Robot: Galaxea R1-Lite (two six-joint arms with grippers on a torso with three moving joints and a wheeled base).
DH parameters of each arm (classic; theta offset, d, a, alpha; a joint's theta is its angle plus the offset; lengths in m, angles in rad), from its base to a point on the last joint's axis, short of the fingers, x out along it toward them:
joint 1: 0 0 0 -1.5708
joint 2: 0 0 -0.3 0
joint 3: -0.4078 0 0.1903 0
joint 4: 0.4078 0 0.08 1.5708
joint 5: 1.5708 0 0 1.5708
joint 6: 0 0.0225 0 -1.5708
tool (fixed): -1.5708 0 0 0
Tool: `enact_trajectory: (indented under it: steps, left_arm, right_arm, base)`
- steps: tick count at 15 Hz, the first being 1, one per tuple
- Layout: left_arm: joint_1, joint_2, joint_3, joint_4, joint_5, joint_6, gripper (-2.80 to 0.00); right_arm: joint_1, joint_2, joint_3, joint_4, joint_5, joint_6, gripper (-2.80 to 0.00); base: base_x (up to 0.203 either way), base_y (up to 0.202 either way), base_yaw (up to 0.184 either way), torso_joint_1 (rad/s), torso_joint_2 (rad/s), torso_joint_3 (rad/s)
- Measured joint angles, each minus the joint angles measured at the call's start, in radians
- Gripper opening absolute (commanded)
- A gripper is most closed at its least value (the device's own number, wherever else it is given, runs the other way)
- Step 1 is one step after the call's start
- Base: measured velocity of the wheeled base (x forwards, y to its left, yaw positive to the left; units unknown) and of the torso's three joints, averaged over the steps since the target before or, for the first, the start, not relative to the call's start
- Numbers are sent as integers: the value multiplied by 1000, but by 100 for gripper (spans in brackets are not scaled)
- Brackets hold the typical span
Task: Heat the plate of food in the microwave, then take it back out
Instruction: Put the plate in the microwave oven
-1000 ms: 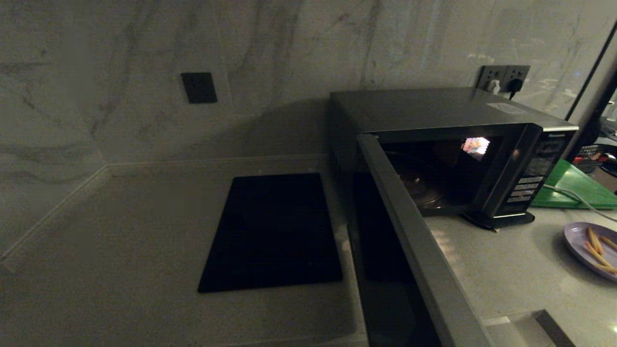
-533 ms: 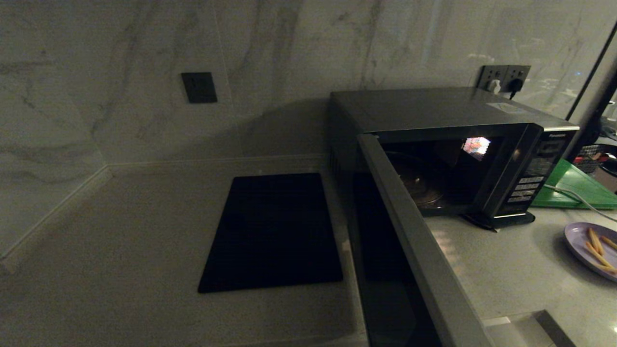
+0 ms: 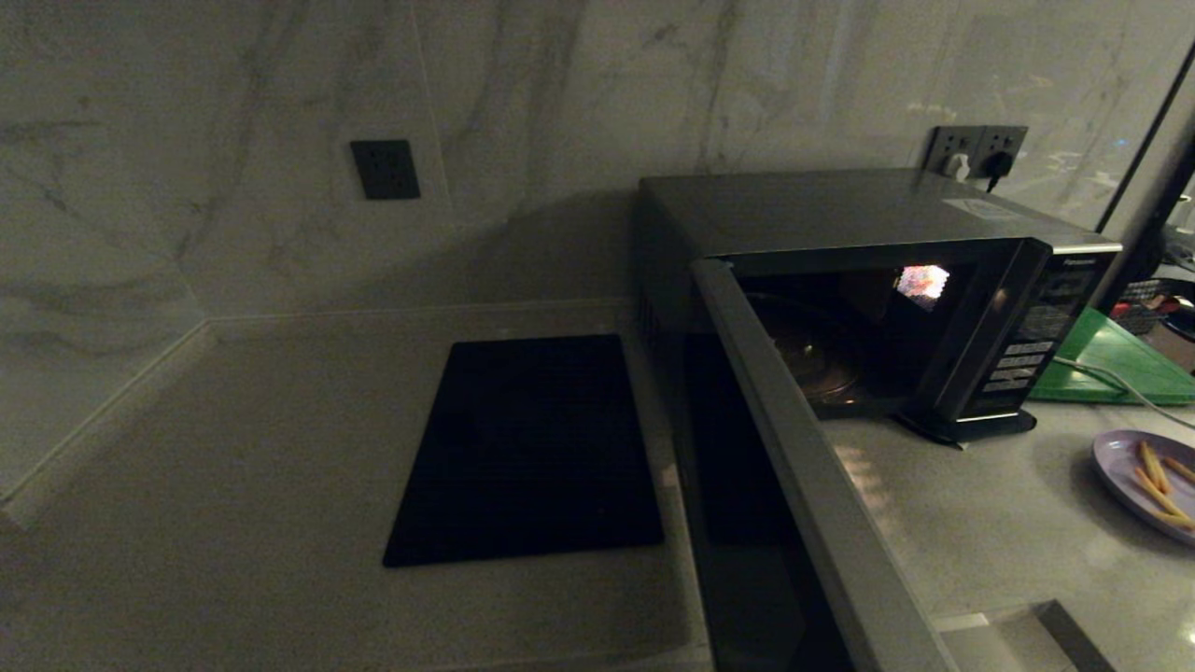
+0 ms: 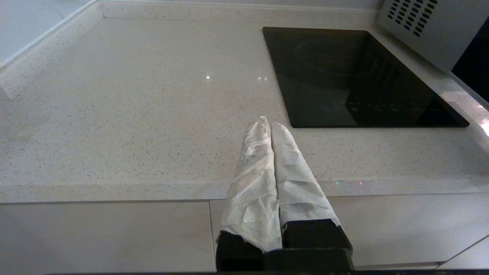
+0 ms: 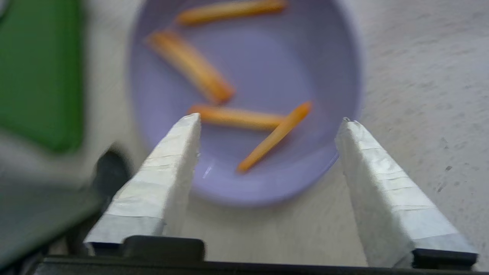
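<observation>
Your right gripper (image 5: 267,120) hangs over the plate of food (image 5: 244,95), jaws spread wide, holding nothing. The plate sits on the tabletop (image 3: 980,523), right of the microwave (image 3: 868,280), whose door is swung open, beside the green board (image 5: 38,72). Plate looks light, rigid and probably slick; the fries lie loose and will likely slide if it tilts. Pinch the near rim and keep it level. Left gripper (image 4: 267,124) is parked at the tabletop edge near the cooktop (image 4: 355,76), jaws closed and empty.

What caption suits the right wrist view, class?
Open right gripper hovers above the plate of food on the counter, green board beside.
</observation>
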Motion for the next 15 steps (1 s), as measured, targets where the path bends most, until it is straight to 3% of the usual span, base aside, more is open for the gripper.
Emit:
enact_trajectory:
  steps: [6,11,15]
  left_arm:
    - [0,0,0,0,0,0,-280]
    - [0,0,0,0,0,0,-280]
    - [0,0,0,0,0,0,-280]
  right_arm:
    - [1,48,-15,65,-138,27,0]
    - [12,76,-85,200,-157,37,0]
    - [15,122,-120,209,-160,40,0]
  base:
    - [0,0,0,0,0,0]
    - [0,0,0,0,0,0]
    - [0,0,0,0,0,0]
